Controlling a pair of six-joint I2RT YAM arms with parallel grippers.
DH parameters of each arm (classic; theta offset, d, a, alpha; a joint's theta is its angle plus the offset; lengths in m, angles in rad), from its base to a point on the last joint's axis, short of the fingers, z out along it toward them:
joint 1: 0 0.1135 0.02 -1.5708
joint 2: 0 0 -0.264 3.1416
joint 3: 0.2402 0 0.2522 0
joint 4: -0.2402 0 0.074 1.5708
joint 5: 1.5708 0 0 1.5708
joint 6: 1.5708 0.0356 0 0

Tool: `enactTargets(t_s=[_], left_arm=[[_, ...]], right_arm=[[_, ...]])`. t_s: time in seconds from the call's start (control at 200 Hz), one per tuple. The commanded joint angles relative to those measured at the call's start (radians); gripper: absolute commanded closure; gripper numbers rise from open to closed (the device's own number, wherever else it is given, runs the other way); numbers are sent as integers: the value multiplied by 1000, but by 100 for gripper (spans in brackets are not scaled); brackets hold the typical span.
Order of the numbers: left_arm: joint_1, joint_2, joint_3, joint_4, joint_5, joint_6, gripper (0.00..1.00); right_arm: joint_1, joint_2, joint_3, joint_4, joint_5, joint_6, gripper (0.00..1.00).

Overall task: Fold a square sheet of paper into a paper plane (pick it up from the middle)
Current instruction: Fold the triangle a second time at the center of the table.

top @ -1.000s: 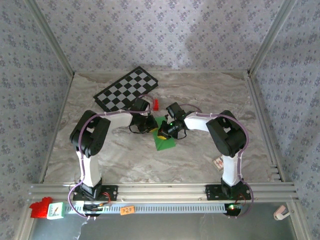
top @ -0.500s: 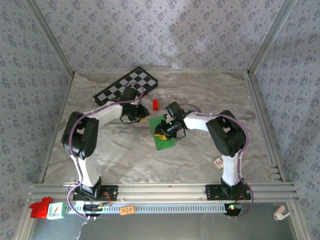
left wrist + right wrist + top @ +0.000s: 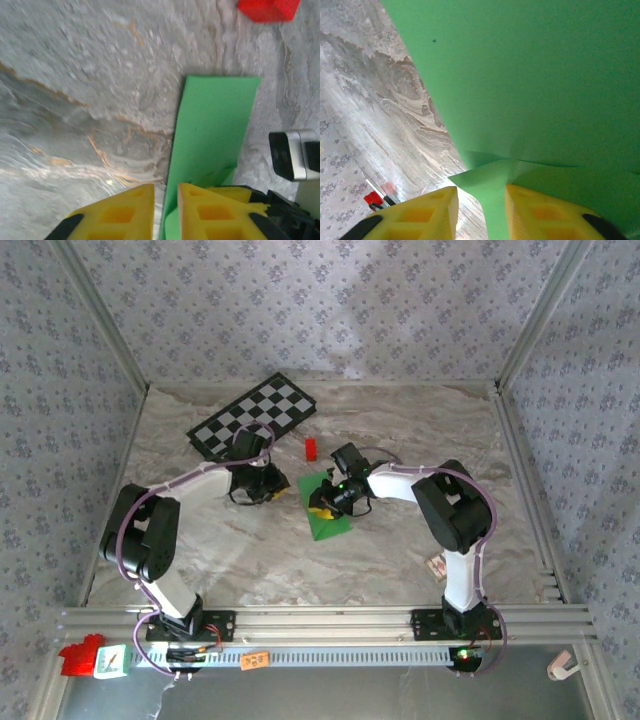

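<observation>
The square sheet of paper (image 3: 330,517) is bright green, folded to a narrower shape, and lies mid-table. In the left wrist view the paper (image 3: 215,120) stretches away to the right of my left gripper (image 3: 165,187). That gripper's yellow jaws stand a narrow slit apart, and table and the paper's edge show through the slit. From above, the left gripper (image 3: 272,486) sits just left of the paper. My right gripper (image 3: 322,502) is over the paper's left part. Its jaws (image 3: 481,189) are open, and a raised flap of the paper (image 3: 545,75) leans on the right finger.
A small red block (image 3: 310,448) lies just beyond the paper and shows as well at the top of the left wrist view (image 3: 267,7). The checkered board (image 3: 255,415) rests at the back left. A small card (image 3: 436,565) lies near the right arm's base.
My left arm has swung left, off the paper. The right gripper has stayed on the paper and its jaws have parted.
</observation>
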Motion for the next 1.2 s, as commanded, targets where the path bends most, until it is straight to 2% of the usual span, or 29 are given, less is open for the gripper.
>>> enactTargets(t_s=[0.0, 0.19, 0.38, 0.979, 1.199], left_arm=[[-41, -23, -11, 42, 38, -23, 85], [-103, 12, -17, 81, 64, -44, 92], [-148, 62, -5, 102, 71, -50, 97], [-177, 152, 30, 63, 19, -24, 100], [-178, 175, 46, -7, -48, -11, 100]], right_arm=[[-6, 56, -18, -68, 48, 5, 72], [-7, 68, -17, -83, 54, 7, 87], [-8, 70, -15, -96, 63, 5, 93], [-7, 66, -20, -97, 68, 7, 96], [-8, 53, -26, -77, 56, 11, 96]])
